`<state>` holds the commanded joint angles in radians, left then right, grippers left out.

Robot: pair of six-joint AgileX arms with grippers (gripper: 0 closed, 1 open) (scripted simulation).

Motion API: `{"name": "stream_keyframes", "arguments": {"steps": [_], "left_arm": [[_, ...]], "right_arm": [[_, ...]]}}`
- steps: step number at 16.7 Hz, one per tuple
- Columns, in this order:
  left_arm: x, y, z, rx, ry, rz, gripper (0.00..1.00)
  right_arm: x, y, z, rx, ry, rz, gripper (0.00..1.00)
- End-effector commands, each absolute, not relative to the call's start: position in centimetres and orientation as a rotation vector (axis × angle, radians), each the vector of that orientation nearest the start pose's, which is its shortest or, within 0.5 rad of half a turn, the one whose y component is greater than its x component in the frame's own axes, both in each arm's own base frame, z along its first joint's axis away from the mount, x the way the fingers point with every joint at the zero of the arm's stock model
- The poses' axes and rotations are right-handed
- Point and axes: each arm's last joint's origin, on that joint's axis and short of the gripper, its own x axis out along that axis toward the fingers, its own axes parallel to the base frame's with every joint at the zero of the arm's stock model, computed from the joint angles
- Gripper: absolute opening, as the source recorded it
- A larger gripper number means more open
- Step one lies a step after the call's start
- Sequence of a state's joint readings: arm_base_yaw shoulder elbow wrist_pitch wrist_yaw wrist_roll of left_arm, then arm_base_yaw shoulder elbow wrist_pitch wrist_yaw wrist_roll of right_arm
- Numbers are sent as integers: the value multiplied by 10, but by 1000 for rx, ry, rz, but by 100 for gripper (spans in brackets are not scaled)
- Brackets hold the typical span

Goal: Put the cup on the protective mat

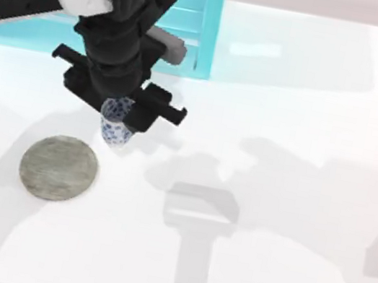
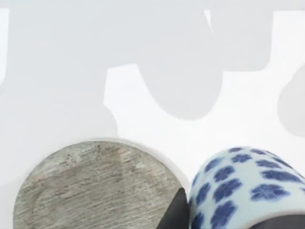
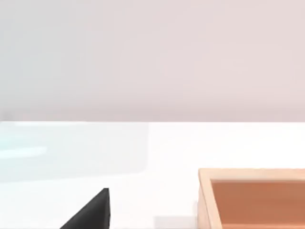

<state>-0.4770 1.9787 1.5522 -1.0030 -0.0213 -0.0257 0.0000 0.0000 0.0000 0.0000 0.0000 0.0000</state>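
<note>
The white cup with blue flowers (image 1: pixel 115 128) hangs between the jaws of my left gripper (image 1: pixel 119 120), which is shut on it at the table's left half. The grey mottled protective mat (image 1: pixel 58 167) lies flat on the table, a little to the front left of the cup and apart from it. In the left wrist view the cup (image 2: pixel 243 186) sits close beside the mat (image 2: pixel 95 186), with one dark fingertip (image 2: pixel 175 212) against the cup's side. A dark edge of my right gripper (image 3: pixel 93 213) shows in the right wrist view, over the white table.
A translucent teal box (image 1: pixel 193 32) stands at the back behind the left arm. A wooden box (image 3: pixel 252 198) sits near the right gripper. Arm shadows fall across the white table.
</note>
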Motion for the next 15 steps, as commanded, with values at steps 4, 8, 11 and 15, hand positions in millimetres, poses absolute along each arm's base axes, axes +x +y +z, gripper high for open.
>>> {"name": "stream_keyframes", "arguments": {"steps": [4,8,11,15], "left_arm": [[328,-128,204,106,1403,-83,0],[319,-112,206,35,1393,1,0],[319,-114,205,42,1397,-5,0],[321,-113,184,44,1409,0,0]], "right_arm": [[106,-1,160,0,0,0,100],[106,-1,160,0,0,0,100],[106,-1,160,0,0,0,100],[106,-1,160,0,0,0,100]]}}
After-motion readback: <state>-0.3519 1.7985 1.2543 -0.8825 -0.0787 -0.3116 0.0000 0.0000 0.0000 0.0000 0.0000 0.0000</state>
